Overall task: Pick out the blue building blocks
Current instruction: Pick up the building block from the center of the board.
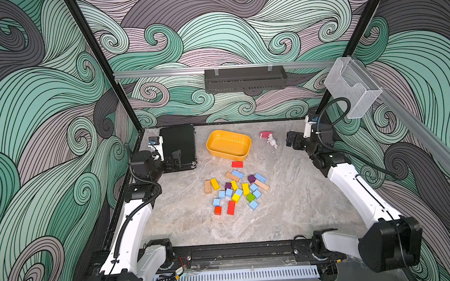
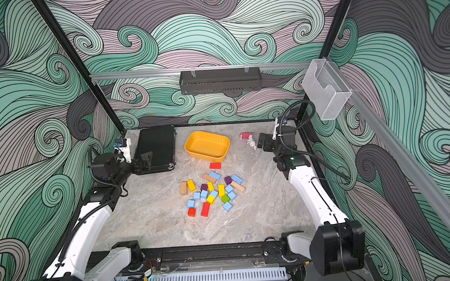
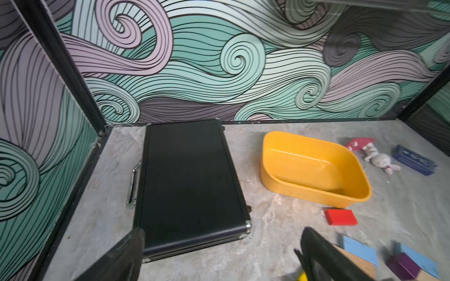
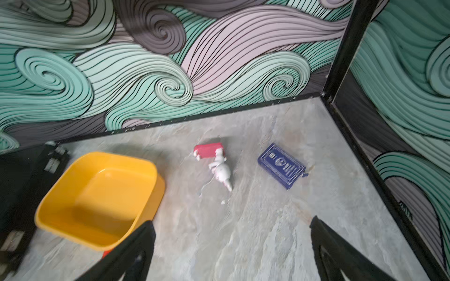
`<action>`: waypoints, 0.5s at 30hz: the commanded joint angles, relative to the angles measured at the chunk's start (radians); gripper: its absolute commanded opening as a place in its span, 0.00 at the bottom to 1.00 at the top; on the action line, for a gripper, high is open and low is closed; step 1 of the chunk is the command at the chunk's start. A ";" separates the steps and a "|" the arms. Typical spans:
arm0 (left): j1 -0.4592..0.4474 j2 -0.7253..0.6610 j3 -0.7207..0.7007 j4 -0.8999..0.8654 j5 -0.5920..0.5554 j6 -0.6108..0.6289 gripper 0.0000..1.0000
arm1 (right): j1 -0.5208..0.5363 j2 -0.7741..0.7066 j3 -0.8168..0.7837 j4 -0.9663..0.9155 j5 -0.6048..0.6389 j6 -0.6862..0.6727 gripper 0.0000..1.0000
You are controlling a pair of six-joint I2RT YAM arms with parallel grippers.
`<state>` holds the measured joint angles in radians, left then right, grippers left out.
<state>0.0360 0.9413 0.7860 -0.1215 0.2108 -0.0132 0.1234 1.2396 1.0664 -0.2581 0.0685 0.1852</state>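
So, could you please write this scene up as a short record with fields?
blue building blocks: scattered in the mixed-colour pile mid-table, none picked
yellow tub: empty, behind the pile
left gripper: open, empty, by the black case
right gripper: open, empty, near the white toy figure

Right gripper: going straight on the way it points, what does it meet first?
Probably the white toy figure, lying ahead of the open right gripper; the yellow tub and dark blue packet sit off to the sides. Its height is unclear, so it might pass over.
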 commanded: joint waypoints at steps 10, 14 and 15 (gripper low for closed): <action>-0.058 -0.130 -0.031 -0.099 0.183 0.015 0.99 | 0.163 0.039 0.108 -0.626 -0.137 -0.011 0.99; -0.090 -0.125 -0.038 -0.110 0.199 0.002 0.98 | 0.225 0.075 0.062 -0.646 -0.134 0.008 0.99; -0.096 -0.115 -0.037 -0.121 0.197 -0.011 0.99 | 0.239 0.086 0.051 -0.646 -0.133 0.010 0.99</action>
<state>-0.0414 0.8219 0.7444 -0.2066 0.3733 -0.0113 0.3359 1.2995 1.1465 -0.8265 -0.0555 0.1848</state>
